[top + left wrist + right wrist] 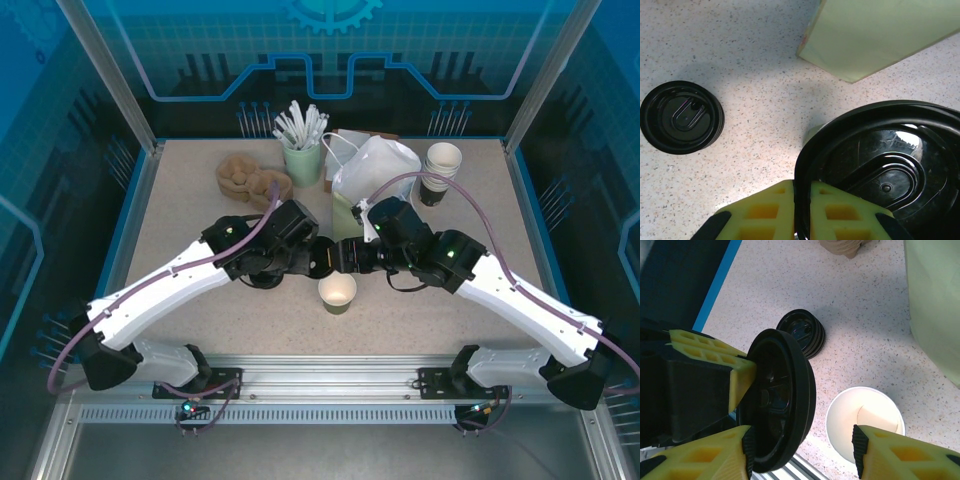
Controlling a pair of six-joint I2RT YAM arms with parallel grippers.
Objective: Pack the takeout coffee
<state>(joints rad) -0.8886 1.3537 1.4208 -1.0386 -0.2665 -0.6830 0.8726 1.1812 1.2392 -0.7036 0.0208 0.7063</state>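
Observation:
A black coffee lid (pixel 880 170) stands on edge in the air, and my left gripper (pixel 801 187) is shut on its rim. The right wrist view has the same lid (pixel 785 410) beside the left finger of my right gripper (pixel 802 447), which is open, with a wide gap to its other finger. Below them an open, empty paper cup (pixel 865 422) stands upright on the table. From above, the two grippers (pixel 310 258) (pixel 345 258) meet at mid-table just behind the cup (pixel 337 292). The pale green and white takeout bag (pixel 370 185) stands behind them.
A stack of black lids (pixel 681 116) lies on the table to the left. Along the back are brown cup carriers (pixel 250 178), a green cup of stirrers (pixel 302 150) and a stack of paper cups (pixel 440 170). A blue rim edges the table (pixel 180 250).

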